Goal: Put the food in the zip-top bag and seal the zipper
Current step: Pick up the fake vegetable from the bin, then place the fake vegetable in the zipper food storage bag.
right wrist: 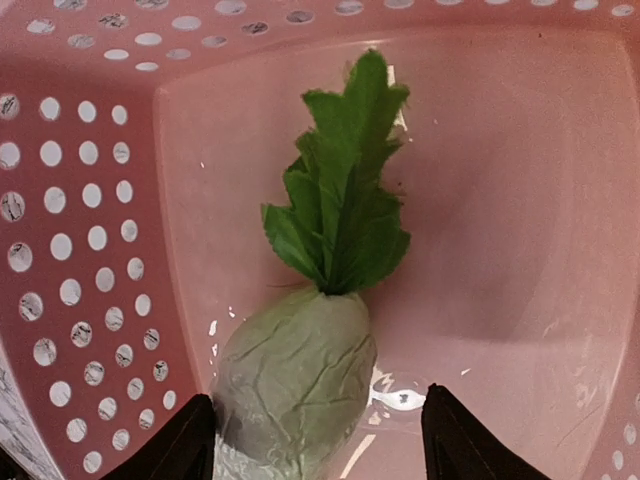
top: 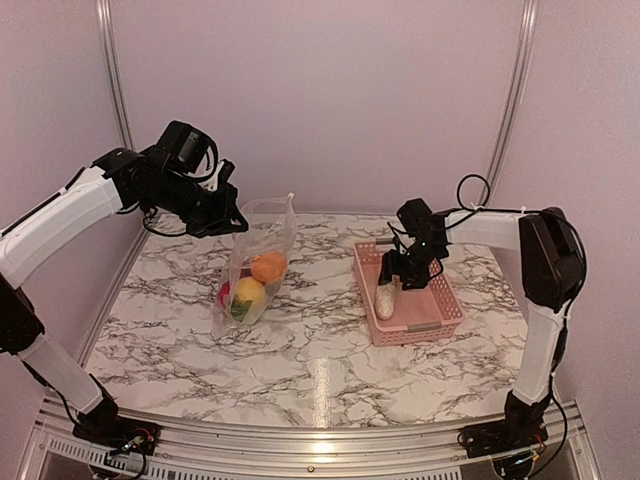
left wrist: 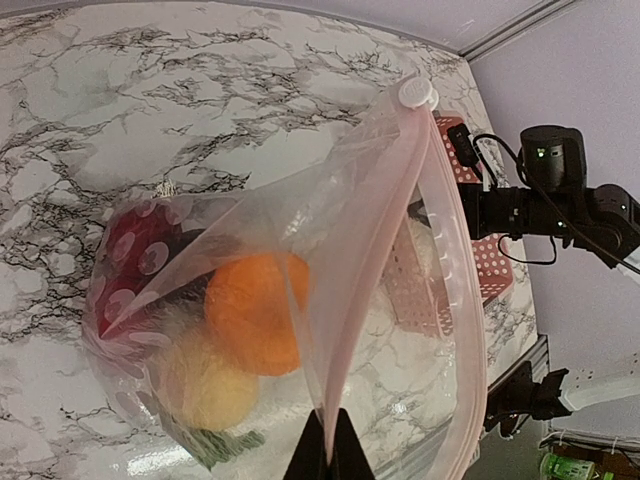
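Note:
The zip-top bag (top: 262,262) stands on the marble table, held up by its mouth. My left gripper (top: 232,222) is shut on the bag's mouth edge (left wrist: 327,455). The zipper strip (left wrist: 455,250) runs open along the mouth, with a white slider (left wrist: 415,93) at its far end. Inside the bag lie an orange fruit (left wrist: 255,310), a yellow one (left wrist: 205,380) and a red one (left wrist: 135,255). My right gripper (right wrist: 315,450) is open inside the pink basket (top: 430,315). It straddles the lower end of a white oblong vegetable (right wrist: 295,380) with a green leaf (right wrist: 345,200).
The pink lattice basket (right wrist: 520,200) sits at the right of the table, its walls close around my right gripper. The white vegetable (top: 385,297) lies along the basket's left side. Metal frame posts stand at the back corners.

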You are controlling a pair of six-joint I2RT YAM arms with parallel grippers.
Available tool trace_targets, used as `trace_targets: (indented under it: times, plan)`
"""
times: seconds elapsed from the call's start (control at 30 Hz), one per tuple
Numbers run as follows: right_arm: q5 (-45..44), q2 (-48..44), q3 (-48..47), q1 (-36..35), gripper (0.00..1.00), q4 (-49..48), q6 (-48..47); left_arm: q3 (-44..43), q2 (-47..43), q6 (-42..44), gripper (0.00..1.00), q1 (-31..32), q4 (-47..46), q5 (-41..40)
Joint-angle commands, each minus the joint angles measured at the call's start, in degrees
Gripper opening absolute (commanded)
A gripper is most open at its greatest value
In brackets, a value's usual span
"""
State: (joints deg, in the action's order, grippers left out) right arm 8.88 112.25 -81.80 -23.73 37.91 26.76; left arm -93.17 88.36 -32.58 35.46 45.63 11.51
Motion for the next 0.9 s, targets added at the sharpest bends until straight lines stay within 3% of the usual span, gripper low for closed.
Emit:
trace_targets:
  times: [0.0, 0.17, 0.27, 0.5, 0.87]
  plan:
    - [1.4, 2.5, -2.0, 0.9, 0.67, -1.0, -0.6, -0.3, -0.4, 0.7, 0.00, -0.4, 0.7, -0.3]
    - [4.0, 4.2, -1.9, 1.2, 0.62, -2.8, 0.6, -0.1, -0.5, 0.6, 0.00, -0.4, 0.8, -0.3]
    - [5.0, 4.4, -2.0, 1.2, 0.53, -3.4, 1.3, 0.0, -0.8, 0.4, 0.00, -0.4, 0.8, -0.2]
    - [2.9, 1.7, -1.7, 1.2, 0.46, -3.5, 0.8, -0.2, -0.3, 0.3, 0.00, -0.4, 0.8, 0.2]
    - [1.6, -11.7, -2.4, 1.2, 0.43, -6.8, 1.3, -2.8, 2.0, 0.9, 0.00, -0.4, 0.8, 0.8]
